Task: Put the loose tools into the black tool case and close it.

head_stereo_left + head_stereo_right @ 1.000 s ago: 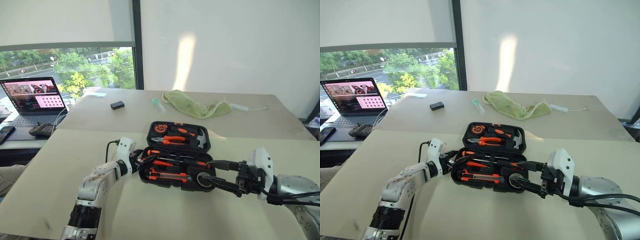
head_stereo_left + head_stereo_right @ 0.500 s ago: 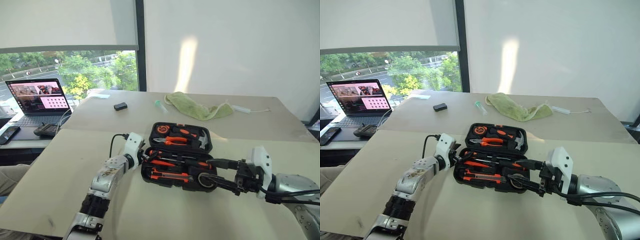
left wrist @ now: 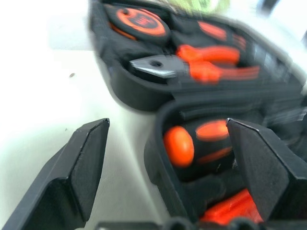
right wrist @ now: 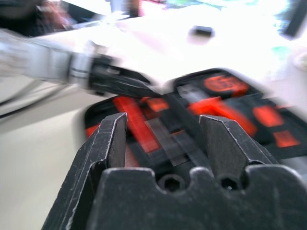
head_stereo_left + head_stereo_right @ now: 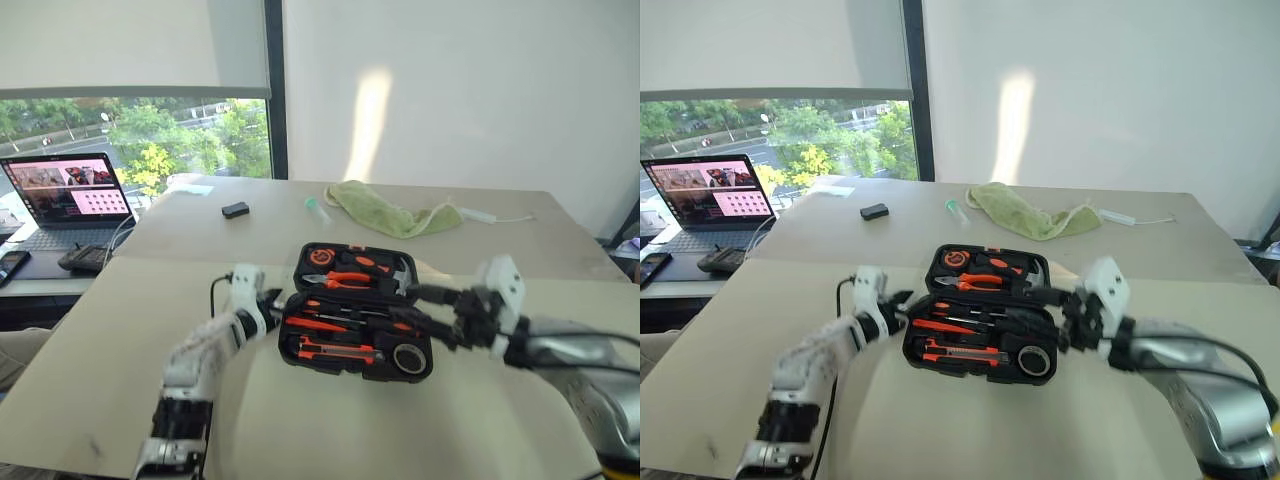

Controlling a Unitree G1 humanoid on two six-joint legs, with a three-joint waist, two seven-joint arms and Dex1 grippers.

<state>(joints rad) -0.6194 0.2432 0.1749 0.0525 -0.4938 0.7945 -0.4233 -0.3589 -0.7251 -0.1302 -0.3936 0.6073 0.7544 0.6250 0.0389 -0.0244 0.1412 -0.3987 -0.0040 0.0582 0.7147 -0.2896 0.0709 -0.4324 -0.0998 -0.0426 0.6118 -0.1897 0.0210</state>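
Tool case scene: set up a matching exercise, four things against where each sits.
Things:
1. black tape roll
2. green cloth
3. laptop
4. pliers

Places:
A. far half of the black tool case
B. far table, beyond the case
C. near half of the case, corner toward the right hand
D. side table at the left, by the window

Pairs: 1-C, 2-B, 3-D, 4-A

Head pair: my two eyes look forward and down from above the desk's near edge, side by side, sharing the open black tool case [image 5: 355,318] at mid-desk; left wrist view: close to the case's left end, looking between my left gripper [image 3: 168,158] fingers; right wrist view: close over the case from its right, facing my left arm.
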